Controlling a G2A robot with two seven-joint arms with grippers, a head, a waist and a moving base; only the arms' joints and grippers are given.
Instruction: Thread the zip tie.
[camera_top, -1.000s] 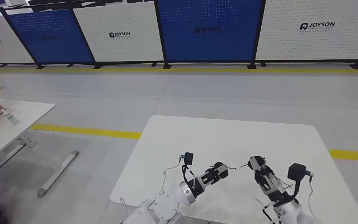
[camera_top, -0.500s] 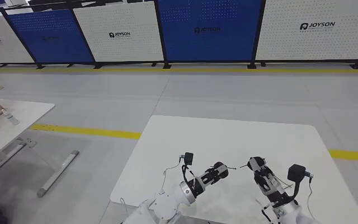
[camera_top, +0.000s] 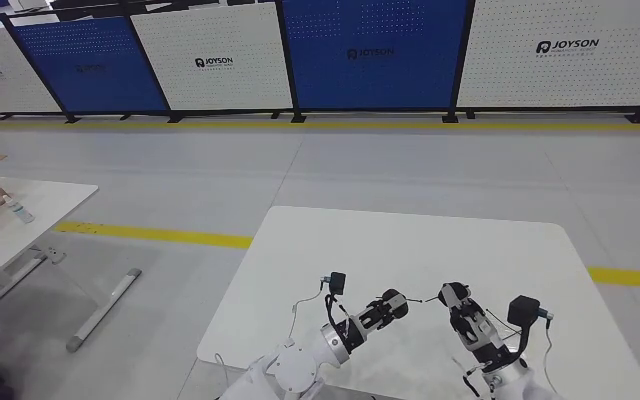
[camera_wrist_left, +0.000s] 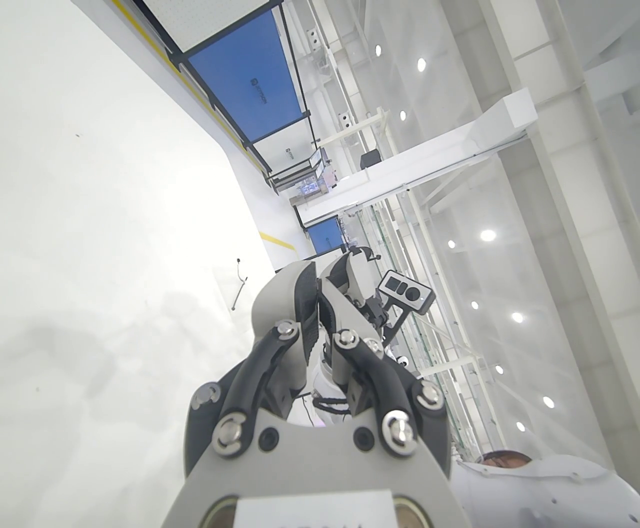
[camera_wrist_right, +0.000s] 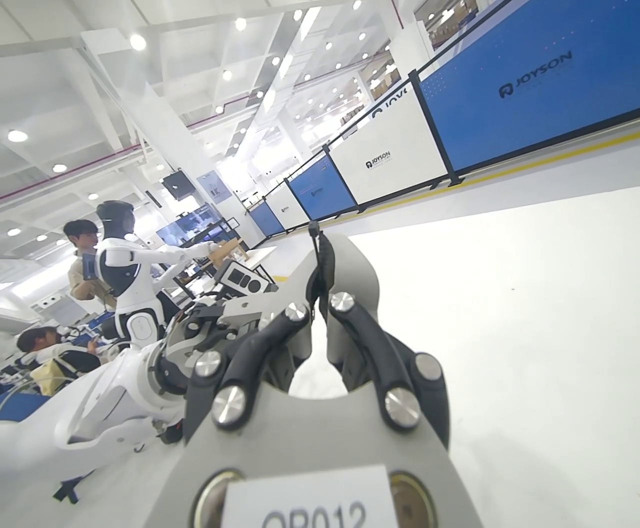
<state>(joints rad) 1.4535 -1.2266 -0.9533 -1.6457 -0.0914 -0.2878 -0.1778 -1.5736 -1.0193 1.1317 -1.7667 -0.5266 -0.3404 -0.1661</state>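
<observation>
Over the white table (camera_top: 400, 240), right gripper (camera_wrist_right: 326, 264) pinches zip tie (camera_wrist_right: 314, 231); left gripper (camera_wrist_left: 317, 292) closed, contents hidden; fence panels (camera_top: 375, 50) behind.

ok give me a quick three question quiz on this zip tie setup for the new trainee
1. Fill in: in the top view, the left end effector and the right end effector are ___ (touching / apart).
2. True or false: the thin black plastic zip tie lies loose on the white table.
3. Past whose fingertips does the tie's head poke? A) left end effector B) right end effector

Key: 1 apart; 2 false, the right end effector clamps it; 3 B
</observation>
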